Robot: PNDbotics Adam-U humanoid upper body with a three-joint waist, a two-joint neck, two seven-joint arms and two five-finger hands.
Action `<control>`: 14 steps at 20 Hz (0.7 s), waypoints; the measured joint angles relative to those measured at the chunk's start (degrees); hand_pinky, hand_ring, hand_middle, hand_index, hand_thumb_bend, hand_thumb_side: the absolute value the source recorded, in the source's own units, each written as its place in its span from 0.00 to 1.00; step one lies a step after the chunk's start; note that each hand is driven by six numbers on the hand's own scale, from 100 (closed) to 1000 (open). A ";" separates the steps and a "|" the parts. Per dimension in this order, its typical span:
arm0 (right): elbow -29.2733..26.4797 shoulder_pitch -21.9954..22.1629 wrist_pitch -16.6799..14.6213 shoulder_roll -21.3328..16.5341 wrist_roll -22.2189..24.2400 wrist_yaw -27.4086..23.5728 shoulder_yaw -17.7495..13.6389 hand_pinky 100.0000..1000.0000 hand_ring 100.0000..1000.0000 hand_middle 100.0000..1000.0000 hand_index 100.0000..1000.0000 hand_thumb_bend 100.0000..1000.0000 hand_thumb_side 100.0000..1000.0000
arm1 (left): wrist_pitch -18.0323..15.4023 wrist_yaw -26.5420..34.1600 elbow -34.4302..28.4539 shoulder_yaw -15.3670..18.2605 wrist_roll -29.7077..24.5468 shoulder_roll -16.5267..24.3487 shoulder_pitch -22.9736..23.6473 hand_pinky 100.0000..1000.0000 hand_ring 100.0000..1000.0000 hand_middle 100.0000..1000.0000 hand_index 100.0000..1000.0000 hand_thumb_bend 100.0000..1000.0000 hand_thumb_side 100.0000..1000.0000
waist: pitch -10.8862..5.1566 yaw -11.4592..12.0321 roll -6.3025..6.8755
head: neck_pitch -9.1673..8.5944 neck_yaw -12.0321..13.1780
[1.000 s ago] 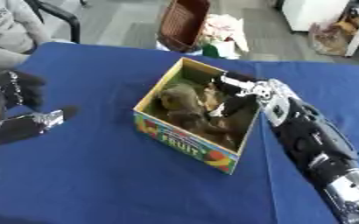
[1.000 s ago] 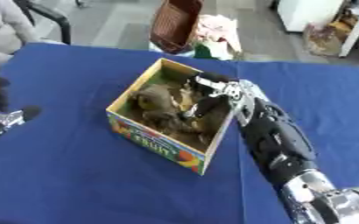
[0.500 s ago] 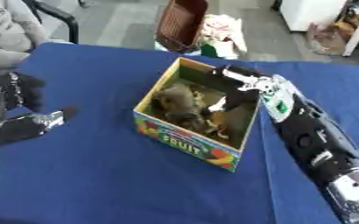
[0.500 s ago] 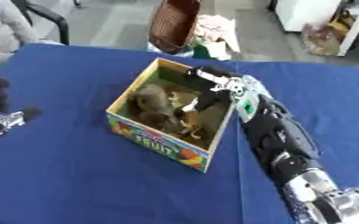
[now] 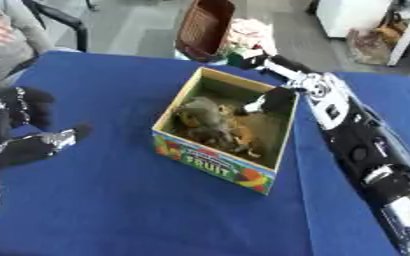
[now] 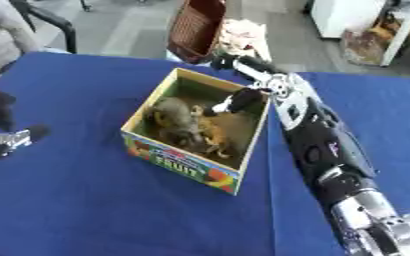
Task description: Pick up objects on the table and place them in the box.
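A cardboard box (image 5: 210, 161) with a fruit print stands open in the middle of the blue table (image 5: 112, 210). Inside lie several soft toys, a grey-brown one (image 5: 201, 116) at the left and an orange-brown one (image 5: 249, 134) beside it. My right hand (image 5: 316, 88) hovers over the box's far right corner, open, fingers (image 5: 270, 60) stretched out past the rim and the thumb pointing down into the box. It holds nothing. My left hand (image 5: 20, 135) hovers open at the left edge of the table.
Beyond the table's far edge stand a brown basket (image 5: 204, 27) and a pale soft thing (image 6: 241, 36). A seated person (image 5: 3, 45) shows at the far left corner. Blue cloth lies bare in front of and left of the box.
My right hand has lifted out of the box and drawn back toward its far right corner, with its fingers straightening. The left hand has stayed put.
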 measured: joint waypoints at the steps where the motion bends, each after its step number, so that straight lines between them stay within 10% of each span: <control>1: -1.24 0.26 -0.46 -0.77 -0.63 -0.98 0.02 0.84 0.93 0.83 0.92 0.67 0.35 | -0.05 -0.04 0.05 0.17 0.06 0.00 0.26 0.41 0.39 0.36 0.54 0.81 0.10 | -0.02 -0.30 -0.01 | 0.01 0.22; 14: -13.38 7.37 0.25 -10.09 -4.78 -14.20 0.77 0.73 0.88 0.77 0.90 0.62 0.26 | -0.35 -0.40 0.42 1.38 1.13 0.00 2.36 0.41 0.40 0.37 0.53 0.81 0.10 | -0.47 -5.00 0.15 | 0.31 2.28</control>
